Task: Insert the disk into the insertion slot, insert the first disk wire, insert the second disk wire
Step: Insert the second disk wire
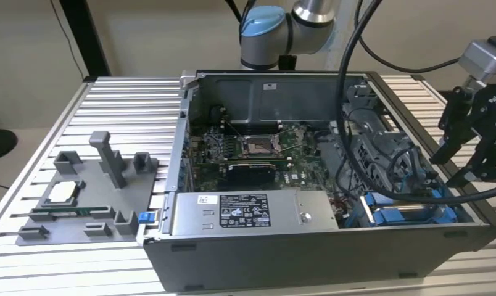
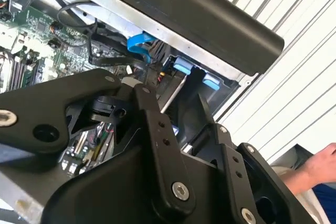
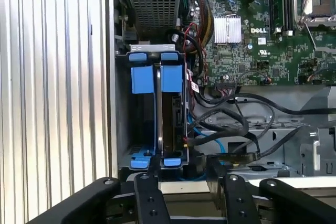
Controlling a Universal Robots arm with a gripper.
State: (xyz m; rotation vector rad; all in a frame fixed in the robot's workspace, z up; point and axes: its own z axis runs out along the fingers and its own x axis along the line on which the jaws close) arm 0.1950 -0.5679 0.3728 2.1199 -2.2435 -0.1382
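Observation:
The open computer case (image 1: 314, 259) lies on the slatted table. At its corner on the exterior view's right sits the insertion slot (image 1: 408, 216), a grey bay with blue fittings (image 3: 122, 129). The disk (image 3: 172, 111) stands edge-on inside it, and its blue carrier tabs (image 3: 169, 77) show at the bay's end in both wrist views (image 2: 184, 66). Black and blue disk wires (image 3: 226, 129) loop loose beside the bay. My gripper (image 1: 450, 171) hangs just outside the case wall beside the slot, open and holding nothing (image 3: 189, 182). Its black fingers (image 2: 157, 129) are spread well apart.
A grey power-supply box (image 1: 248, 213) with a white label sits beside the bay. The green motherboard (image 1: 256, 151) fills the case floor. A grey fixture (image 1: 83, 203) with small parts stands at the exterior view's left. A person's hand (image 2: 317, 169) rests off the table edge.

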